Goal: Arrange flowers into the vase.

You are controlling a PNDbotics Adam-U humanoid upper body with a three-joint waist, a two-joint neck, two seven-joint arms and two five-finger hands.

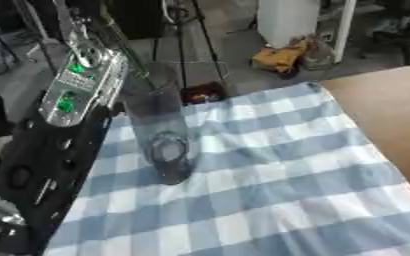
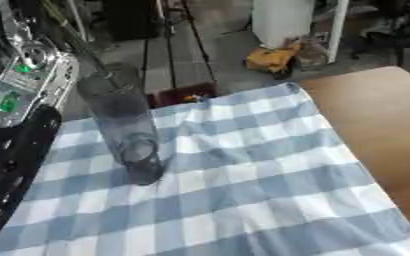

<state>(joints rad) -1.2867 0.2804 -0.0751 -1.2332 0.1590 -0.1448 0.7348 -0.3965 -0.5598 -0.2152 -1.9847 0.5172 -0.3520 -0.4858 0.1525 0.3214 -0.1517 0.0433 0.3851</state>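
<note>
The clear glass vase (image 2: pixel 125 132) stood upright on the blue-and-white checked cloth (image 1: pixel 270 190), its long axis running up and leaning a little toward the far left in the tilted view, mouth uppermost and base resting on the cloth's left part. A thin stem (image 2: pixel 77 42) rose from the vase's mouth toward the upper left, its top cut off by the frame, so no bloom could be made out. The robot's left arm (image 1: pixel 42 165), black with a silver joint lit by green lights, came in along the left edge beside the vase; its hand lay out of view, so whether it held the stem could not be told. The cloth covered a wooden table (image 1: pixel 392 115), bare at the right.
</note>
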